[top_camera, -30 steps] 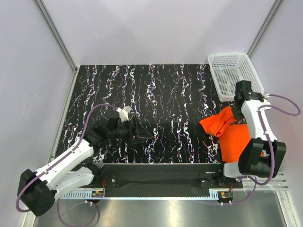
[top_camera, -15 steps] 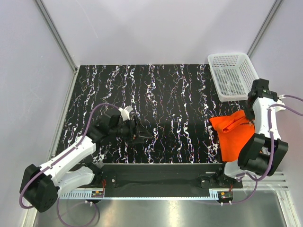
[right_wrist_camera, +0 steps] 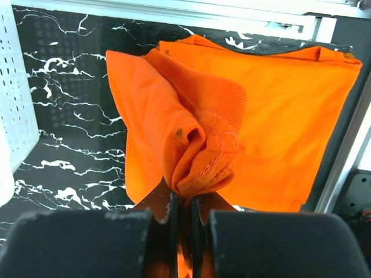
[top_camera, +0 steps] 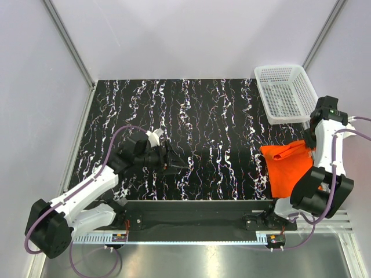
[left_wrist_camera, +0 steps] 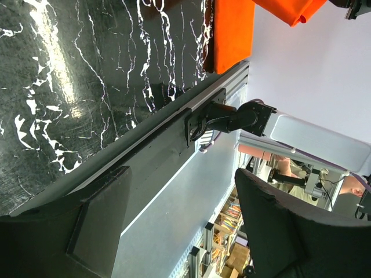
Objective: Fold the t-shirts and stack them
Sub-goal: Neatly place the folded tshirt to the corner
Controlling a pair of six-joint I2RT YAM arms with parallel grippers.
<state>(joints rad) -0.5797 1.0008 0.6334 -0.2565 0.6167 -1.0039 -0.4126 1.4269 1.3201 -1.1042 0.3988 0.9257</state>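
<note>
I see the black marbled table [top_camera: 203, 116] filling most of the overhead view, with both arms reaching in from its near edge.

At the near right corner a flat orange shirt [top_camera: 288, 179] lies spread on the table, its near edge right at the table's edge. The right wrist camera shows it as a smooth rectangle [right_wrist_camera: 290, 116] with a dark strip of table beyond it.

Over its far end sits a second, bunched orange shirt [top_camera: 283, 152]. In the wrist view it is a crumpled wad [right_wrist_camera: 185, 145] gathered up to the fingers, with a loose flap falling towards the basket side. I cannot tell whether its lower folds rest on the flat shirt or hang just above it.

The white mesh basket [top_camera: 285, 92] stands at the far right corner, near the shirts but apart from them.

My right gripper [right_wrist_camera: 181, 204] has its fingers pressed together, pinching a fold of the bunched shirt.

My left gripper [top_camera: 175, 163] hovers over bare table left of centre, well away from the shirts, its fingers [left_wrist_camera: 290, 231] spread wide with nothing between them.
</note>
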